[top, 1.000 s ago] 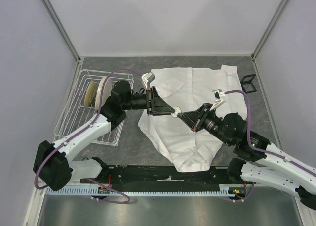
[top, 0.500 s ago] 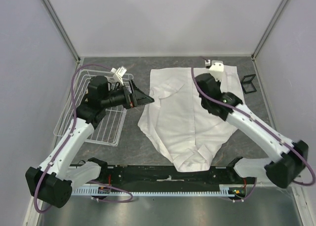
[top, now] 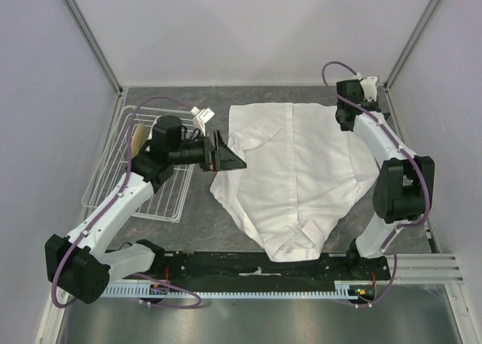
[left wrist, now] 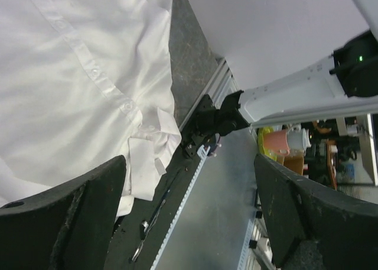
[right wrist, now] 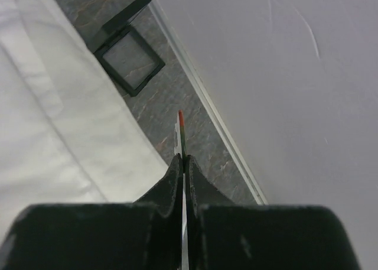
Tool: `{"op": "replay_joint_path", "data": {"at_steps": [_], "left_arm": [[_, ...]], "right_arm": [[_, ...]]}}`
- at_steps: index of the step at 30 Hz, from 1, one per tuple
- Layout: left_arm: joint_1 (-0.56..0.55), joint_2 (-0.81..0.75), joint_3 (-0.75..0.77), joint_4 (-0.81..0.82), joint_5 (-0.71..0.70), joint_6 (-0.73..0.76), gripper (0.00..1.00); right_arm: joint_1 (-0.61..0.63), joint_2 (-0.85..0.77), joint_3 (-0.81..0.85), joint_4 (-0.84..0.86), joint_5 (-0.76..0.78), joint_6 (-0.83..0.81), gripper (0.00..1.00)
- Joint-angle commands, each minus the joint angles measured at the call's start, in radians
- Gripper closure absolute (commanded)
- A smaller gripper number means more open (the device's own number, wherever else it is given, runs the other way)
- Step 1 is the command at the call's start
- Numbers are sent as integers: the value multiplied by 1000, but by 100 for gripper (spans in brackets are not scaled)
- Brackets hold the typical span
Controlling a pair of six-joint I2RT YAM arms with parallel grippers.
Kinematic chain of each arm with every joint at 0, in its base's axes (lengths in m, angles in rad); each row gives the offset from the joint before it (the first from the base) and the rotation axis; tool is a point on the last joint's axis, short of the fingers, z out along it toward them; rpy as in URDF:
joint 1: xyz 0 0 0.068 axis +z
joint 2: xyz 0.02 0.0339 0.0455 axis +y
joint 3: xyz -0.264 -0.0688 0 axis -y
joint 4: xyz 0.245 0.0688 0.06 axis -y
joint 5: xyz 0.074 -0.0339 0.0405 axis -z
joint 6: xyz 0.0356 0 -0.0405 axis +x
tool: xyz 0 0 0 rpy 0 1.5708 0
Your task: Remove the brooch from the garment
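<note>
Swinging from mid-shirt to the upper right corner, the right gripper (right wrist: 183,162) now carries the brooch (right wrist: 181,127) edge-on in clamped jaws, off the white shirt (top: 294,171); removal looks done. Left gripper (left wrist: 189,211) jaws gape.

Grey table (top: 197,212) bears shirt (top: 290,171), wire rack (top: 169,201) — black stand (top: 379,126).
</note>
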Motion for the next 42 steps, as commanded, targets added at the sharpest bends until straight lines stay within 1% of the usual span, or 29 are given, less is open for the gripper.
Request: {"op": "replay_joint_path", "data": {"at_steps": [1, 3, 4, 8, 17, 28, 42], "left_arm": [[-88, 26, 59, 10, -5, 97, 6], [-122, 38, 60, 15, -1, 111, 6], [-134, 41, 59, 17, 1, 118, 6], [-173, 58, 33, 36, 21, 120, 6], [-185, 84, 36, 17, 16, 142, 7], [-185, 109, 42, 20, 27, 140, 8], [-188, 112, 37, 23, 36, 140, 8]], "right_arm": [[-72, 63, 87, 45, 7, -39, 100], [-111, 114, 120, 73, -28, -53, 100], [-120, 132, 133, 99, -33, -64, 100], [-175, 246, 211, 110, -27, -72, 100], [-212, 362, 251, 162, -47, -95, 100], [-240, 421, 246, 242, -91, -128, 100], [-241, 450, 238, 265, -97, -128, 95]]}}
